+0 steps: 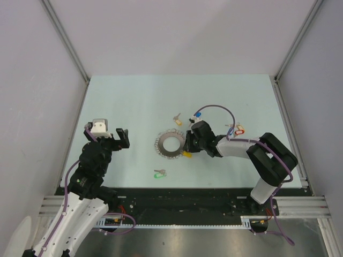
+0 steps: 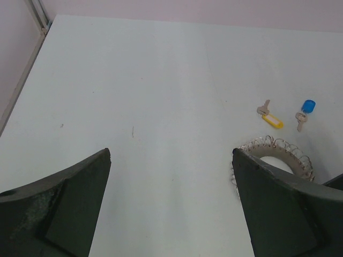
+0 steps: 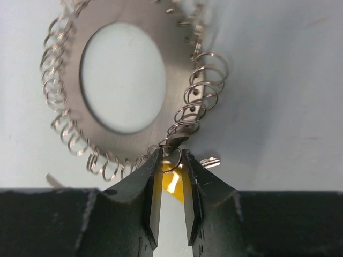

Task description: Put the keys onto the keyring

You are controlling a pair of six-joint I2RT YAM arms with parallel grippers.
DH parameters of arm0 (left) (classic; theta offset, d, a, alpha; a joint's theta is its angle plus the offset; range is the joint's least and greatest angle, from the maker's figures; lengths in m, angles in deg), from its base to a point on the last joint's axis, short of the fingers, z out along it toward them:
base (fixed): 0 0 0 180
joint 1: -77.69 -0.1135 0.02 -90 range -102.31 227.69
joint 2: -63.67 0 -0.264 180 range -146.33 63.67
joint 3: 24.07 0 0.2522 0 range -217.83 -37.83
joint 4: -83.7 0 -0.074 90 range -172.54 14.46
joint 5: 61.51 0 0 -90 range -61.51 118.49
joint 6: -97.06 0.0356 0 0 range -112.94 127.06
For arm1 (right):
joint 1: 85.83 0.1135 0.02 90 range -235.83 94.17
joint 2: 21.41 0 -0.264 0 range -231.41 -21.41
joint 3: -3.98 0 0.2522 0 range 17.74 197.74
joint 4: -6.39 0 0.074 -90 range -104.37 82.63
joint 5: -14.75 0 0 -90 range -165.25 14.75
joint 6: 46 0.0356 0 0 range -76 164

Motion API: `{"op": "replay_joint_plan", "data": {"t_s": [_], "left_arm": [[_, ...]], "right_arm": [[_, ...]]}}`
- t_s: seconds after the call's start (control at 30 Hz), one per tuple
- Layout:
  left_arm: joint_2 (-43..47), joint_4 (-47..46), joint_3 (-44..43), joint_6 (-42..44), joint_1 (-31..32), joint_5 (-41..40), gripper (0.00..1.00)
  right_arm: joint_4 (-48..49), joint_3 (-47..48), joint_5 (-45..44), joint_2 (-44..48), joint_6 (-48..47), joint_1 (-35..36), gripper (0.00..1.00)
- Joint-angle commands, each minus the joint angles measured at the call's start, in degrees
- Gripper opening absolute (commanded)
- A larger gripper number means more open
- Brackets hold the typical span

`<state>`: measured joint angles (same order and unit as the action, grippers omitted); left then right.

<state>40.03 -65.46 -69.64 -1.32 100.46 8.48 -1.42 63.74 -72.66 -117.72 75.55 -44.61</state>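
The keyring (image 1: 170,144) is a flat metal disc with a hole, fringed with wire loops, lying mid-table. My right gripper (image 1: 187,145) is at its right edge. In the right wrist view the gripper (image 3: 171,156) is shut on the small split ring of a yellow-tagged key (image 3: 174,184), right against the keyring (image 3: 171,69) rim; the key's blade (image 3: 210,161) pokes out to the right. Loose keys lie around: yellow tag (image 1: 177,119), blue tag (image 1: 196,114), red tag (image 1: 238,130), green tag (image 1: 158,173). My left gripper (image 1: 113,135) hangs open, left of the keyring, holding nothing.
White walls with metal frame posts enclose the pale table (image 1: 128,101). A purple cable (image 1: 217,107) loops over the table behind the right arm. In the left wrist view the keyring (image 2: 262,151) sits beside the right finger, with the yellow-tagged key (image 2: 270,118) and blue-tagged key (image 2: 304,112) beyond.
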Motion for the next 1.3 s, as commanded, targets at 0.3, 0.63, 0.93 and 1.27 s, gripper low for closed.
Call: {"op": "replay_joint_plan", "data": {"t_s": [0.3,0.63,0.93,1.27], "left_arm": [[0.6,-2.3,0.3,1.6,0.4,-0.5,1.0],[1.5,-2.2,0.3,1.6,0.4,0.5,1.0],[1.5,-2.1,0.3,1.7,0.4,0.6,1.0],[1.2,-2.1,0.3,1.8,0.4,0.8,1.0]], "right_arm": [[-5.8,6.3,4.2,5.4,-6.0,6.4,0.25],[-13.4,7.1,3.6,7.2,-25.1,3.1,0.27],[-8.2,7.2,12.4,2.5,-30.8,4.0,0.23],[-10.6,12.4,11.0,-0.7,-40.9,7.6,0.3]]}}
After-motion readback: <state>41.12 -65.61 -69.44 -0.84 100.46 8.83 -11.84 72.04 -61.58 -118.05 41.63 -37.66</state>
